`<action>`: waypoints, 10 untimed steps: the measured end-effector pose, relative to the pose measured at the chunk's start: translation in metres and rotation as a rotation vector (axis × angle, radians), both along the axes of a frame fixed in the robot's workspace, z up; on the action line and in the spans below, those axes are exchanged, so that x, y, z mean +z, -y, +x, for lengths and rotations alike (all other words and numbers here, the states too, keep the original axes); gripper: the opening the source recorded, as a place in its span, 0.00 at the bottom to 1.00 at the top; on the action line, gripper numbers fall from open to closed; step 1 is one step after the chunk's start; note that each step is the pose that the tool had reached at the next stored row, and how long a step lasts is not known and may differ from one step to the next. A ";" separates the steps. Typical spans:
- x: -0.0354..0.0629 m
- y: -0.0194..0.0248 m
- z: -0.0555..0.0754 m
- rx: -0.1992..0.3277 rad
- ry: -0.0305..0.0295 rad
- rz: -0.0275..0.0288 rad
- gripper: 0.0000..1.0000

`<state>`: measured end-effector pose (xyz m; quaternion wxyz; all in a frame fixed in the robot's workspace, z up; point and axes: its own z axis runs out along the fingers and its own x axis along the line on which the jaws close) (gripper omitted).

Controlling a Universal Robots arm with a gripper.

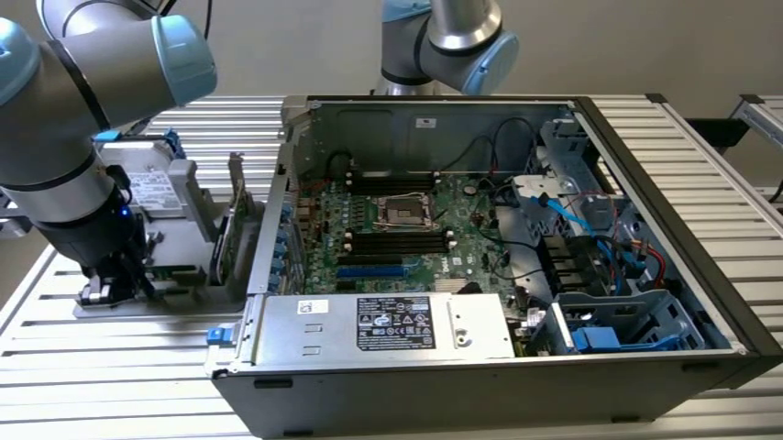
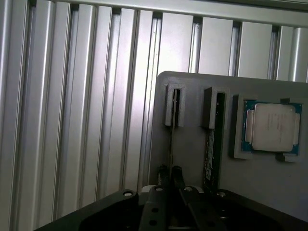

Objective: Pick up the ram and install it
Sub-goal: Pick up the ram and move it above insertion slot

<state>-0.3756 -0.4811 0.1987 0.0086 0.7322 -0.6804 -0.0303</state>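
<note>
The ram [image 2: 171, 137] stands on edge in a slot of a grey holder plate [image 2: 192, 91], showing as a thin dark line. My gripper [image 2: 170, 174] straddles its near end, with the two dark fingers [image 2: 163, 172] pressed close on either side of it. In the exterior view, my gripper [image 1: 108, 286] hangs low over the holder plate [image 1: 171, 234], at the exterior view's left of the open computer case [image 1: 661, 183]. Inside the case, long black memory slots [image 1: 398, 240] lie across the motherboard.
A second green stick with a pale label [image 2: 214, 144] stands in the neighbouring slot, and a processor chip [image 2: 272, 126] sits beyond it. A blue slot [image 1: 373, 271], cables [image 1: 588, 215] and a power supply [image 1: 380, 325] crowd the case. Another arm [image 1: 446, 37] stands behind it.
</note>
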 end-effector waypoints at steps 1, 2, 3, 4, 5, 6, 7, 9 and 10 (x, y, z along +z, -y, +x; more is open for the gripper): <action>0.0009 0.0000 0.000 0.000 -0.0001 -0.0001 0.13; 0.0023 0.0000 0.000 0.000 -0.0002 -0.0002 0.13; 0.0040 0.0000 0.000 0.000 -0.0004 -0.0004 0.13; 0.0058 0.0000 0.000 0.000 -0.0002 -0.0002 0.13; 0.0074 0.0000 0.000 0.000 -0.0004 -0.0003 0.13; 0.0089 0.0001 0.000 0.000 -0.0003 -0.0003 0.13; 0.0104 0.0001 0.000 0.000 -0.0004 -0.0004 0.13; 0.0136 0.0000 0.000 0.000 -0.0008 -0.0004 0.13; 0.0154 0.0000 0.000 0.000 -0.0010 -0.0004 0.13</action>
